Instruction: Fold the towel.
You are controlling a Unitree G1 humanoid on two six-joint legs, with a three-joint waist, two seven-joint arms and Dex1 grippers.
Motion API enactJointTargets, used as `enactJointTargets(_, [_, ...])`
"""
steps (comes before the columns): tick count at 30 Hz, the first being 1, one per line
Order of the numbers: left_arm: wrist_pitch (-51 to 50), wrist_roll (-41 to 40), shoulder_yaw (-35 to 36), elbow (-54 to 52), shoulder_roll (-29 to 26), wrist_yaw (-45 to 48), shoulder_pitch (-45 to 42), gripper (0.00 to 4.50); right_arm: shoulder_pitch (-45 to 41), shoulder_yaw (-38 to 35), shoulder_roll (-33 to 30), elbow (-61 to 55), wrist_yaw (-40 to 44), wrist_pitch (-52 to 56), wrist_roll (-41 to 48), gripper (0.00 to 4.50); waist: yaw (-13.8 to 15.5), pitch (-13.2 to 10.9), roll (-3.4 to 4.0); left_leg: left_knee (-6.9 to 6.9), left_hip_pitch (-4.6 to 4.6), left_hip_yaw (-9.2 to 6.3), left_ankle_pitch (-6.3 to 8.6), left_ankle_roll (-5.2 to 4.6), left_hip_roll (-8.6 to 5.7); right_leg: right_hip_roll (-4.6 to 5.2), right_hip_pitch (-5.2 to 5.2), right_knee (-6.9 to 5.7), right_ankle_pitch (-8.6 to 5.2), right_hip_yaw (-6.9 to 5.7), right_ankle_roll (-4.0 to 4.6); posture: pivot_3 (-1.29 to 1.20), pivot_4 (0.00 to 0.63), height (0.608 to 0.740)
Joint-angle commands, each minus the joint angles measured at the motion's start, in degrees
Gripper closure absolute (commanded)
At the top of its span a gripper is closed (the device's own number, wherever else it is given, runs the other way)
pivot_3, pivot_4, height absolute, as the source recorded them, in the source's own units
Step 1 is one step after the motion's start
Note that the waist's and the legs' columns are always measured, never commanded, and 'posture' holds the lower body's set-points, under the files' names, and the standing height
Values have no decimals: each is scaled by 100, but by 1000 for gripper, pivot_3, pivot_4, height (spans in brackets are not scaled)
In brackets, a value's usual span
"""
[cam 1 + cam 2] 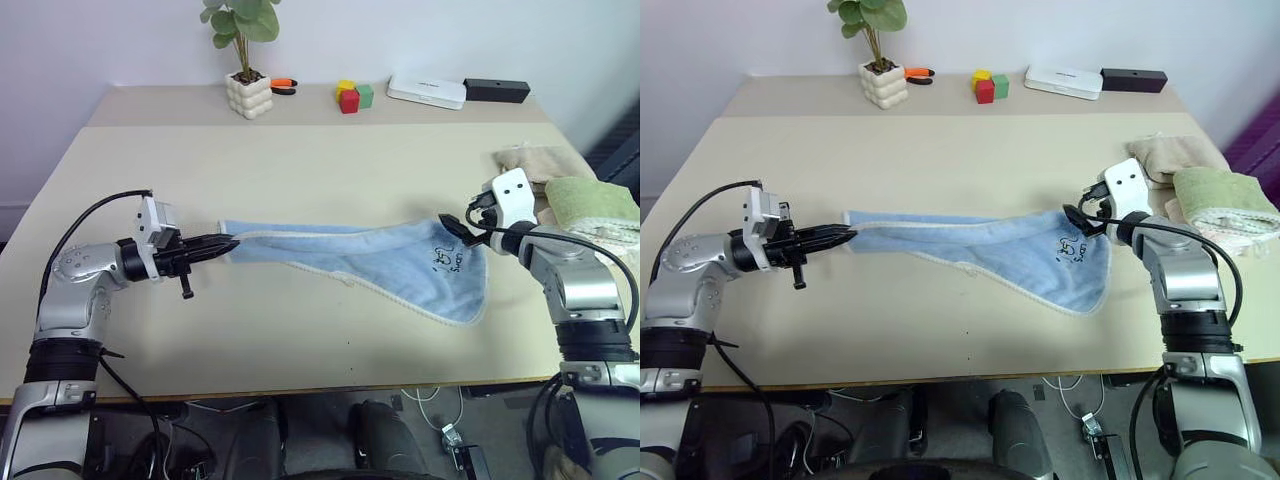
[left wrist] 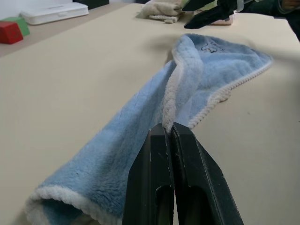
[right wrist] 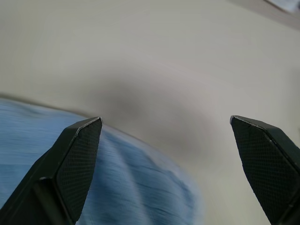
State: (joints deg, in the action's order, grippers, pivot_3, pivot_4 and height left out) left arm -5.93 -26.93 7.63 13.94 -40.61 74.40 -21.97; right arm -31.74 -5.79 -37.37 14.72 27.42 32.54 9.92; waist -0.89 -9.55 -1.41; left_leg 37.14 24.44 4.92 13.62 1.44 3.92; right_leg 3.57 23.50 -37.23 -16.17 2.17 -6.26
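light blue towel (image 1: 400, 265) with unreadable dark scribble (near right corner), left gripper (image 1: 228, 242) clamped on it, right gripper (image 1: 452, 228) wide, empty

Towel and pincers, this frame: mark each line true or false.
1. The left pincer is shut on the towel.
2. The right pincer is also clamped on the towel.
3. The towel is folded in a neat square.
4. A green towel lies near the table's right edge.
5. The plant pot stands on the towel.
1. True: the left pincer is shut on one end of the towel.
2. False: the right pincer is open, by the towel's marked corner, holding nothing.
3. False: it lies stretched in a long, bunched strip across the table.
4. True: the green towel sits there, on a beige towel.
5. False: the plant pot stands at the far edge, apart from the towel.
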Motion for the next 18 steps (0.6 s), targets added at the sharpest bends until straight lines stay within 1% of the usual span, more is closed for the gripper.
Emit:
enactJointTargets(1, [-117,-135,95,-398,-1,-62,109,4451,-281,-226,41,239,-294,84,-64,0,-2,0,0,0,0,0,0,0,0,0,0,0,0,0,0,0,150,735])
enactJointTargets(5, [-145,-59,37,-641,35,-137,214,4451,-504,-132,221,711,-498,285,-115,0,-1,0,0,0,0,1,0,0,0,0,0,0,0,2,0,0,150,735])
enactJointTargets(8, [-201,-69,44,-729,46,-170,236,4451,-590,-129,299,861,-502,668,-54,0,5,0,0,0,0,1,0,0,0,0,0,0,0,2,0,0,150,735])
enactJointTargets(17, [-154,-8,7,-831,42,-204,294,4451,-549,-54,189,1095,-287,1219,-79,0,13,0,0,1,-1,2,0,0,0,1,-2,1,0,3,0,0,150,735])
enactJointTargets(18, [-133,13,-4,-823,42,-207,288,4484,-539,-78,201,1065,-258,1295,-37,264,16,2,-2,1,-1,2,0,0,-1,1,-2,1,0,3,0,0,150,735])
